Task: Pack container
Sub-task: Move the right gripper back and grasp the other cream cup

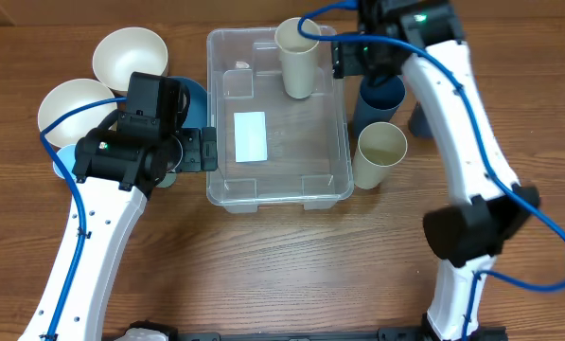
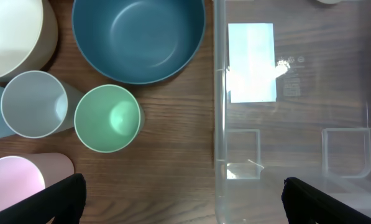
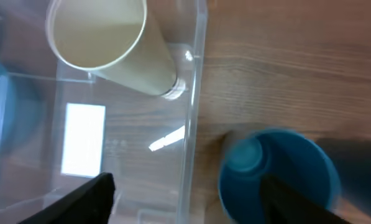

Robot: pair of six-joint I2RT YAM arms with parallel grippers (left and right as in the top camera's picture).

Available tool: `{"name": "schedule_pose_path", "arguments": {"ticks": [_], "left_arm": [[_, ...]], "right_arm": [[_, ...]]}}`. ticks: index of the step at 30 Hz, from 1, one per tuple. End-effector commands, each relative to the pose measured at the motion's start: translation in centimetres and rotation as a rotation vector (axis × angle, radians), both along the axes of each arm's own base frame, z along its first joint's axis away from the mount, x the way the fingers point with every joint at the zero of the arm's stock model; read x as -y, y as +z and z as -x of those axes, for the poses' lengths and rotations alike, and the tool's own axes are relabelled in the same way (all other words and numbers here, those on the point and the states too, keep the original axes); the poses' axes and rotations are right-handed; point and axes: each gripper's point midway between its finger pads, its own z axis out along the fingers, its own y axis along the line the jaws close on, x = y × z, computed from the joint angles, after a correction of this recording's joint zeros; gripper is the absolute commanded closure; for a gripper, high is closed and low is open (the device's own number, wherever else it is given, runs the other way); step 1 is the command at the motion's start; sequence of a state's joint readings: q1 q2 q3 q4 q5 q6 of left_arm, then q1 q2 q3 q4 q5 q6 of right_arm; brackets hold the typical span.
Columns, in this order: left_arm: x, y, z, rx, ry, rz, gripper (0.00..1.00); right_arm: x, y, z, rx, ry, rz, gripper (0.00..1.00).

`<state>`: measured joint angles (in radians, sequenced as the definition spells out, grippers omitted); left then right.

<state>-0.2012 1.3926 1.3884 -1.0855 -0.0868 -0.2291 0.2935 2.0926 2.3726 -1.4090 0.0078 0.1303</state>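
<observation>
Hovering with the left end effector [image 1: 195, 150] spread wide and empty, just beside the left wall of the clear container [image 1: 291, 175], near a green cup [image 2: 107, 118] and blue bowl [image 2: 138, 37]. Finds the container in the middle of the table [image 1: 263, 275], a cream cup [image 1: 298, 57] standing in its far right corner. Shows the right end effector [image 3: 191, 199] released above that corner, gripping nothing.

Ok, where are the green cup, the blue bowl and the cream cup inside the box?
green cup [image 2: 107, 118]: left wrist view, its inside bottom.
blue bowl [image 2: 138, 34]: left wrist view, its inner surface.
cream cup [image 1: 298, 66]: overhead view, its outer side.
</observation>
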Motion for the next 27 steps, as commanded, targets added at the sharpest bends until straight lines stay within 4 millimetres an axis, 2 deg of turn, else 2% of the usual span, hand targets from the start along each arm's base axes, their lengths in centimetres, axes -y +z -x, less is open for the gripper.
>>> {"name": "schedule_pose_path", "arguments": {"ticks": [1, 3, 4, 7, 9, 15, 18, 22, 27], "left_arm": [[0.3, 0.7, -0.2, 0.017, -0.023, 0.003, 0.00], [0.3, 0.7, -0.2, 0.016, -0.023, 0.003, 0.00], [0.3, 0.7, -0.3, 0.017, -0.023, 0.003, 0.00], [0.3, 0.7, -0.3, 0.017, -0.023, 0.003, 0.00], [0.3, 0.7, -0.3, 0.017, -0.023, 0.003, 0.00], [0.3, 0.7, -0.3, 0.017, -0.023, 0.003, 0.00], [0.3, 0.7, -0.3, 0.017, -0.023, 0.003, 0.00], [0.3, 0.7, -0.3, 0.019, -0.022, 0.003, 0.00], [0.3, 0.7, -0.3, 0.019, -0.023, 0.004, 0.00]], "right_arm": [[4.9, 8.5, 2.7, 0.159, -0.174, -0.043, 0.19], [7.8, 9.2, 3.6, 0.146, -0.282, -0.065, 0.19], [10.1, 8.8, 4.2, 0.105, -0.359, -0.089, 0.23], [12.2, 6.7, 5.6, -0.015, -0.405, -0.108, 0.25], [13.1, 4.1, 7.2, -0.150, -0.431, -0.111, 0.29], [12.7, -2.2, 9.5, -0.378, -0.429, -0.078, 0.28], [12.7, -4.2, 10.4, -0.444, -0.421, -0.061, 0.32], [10.9, -4.5, 10.7, -0.469, -0.300, -0.130, 0.31], [9.4, -4.4, 11.4, -0.490, -0.247, -0.131, 0.31]]}}
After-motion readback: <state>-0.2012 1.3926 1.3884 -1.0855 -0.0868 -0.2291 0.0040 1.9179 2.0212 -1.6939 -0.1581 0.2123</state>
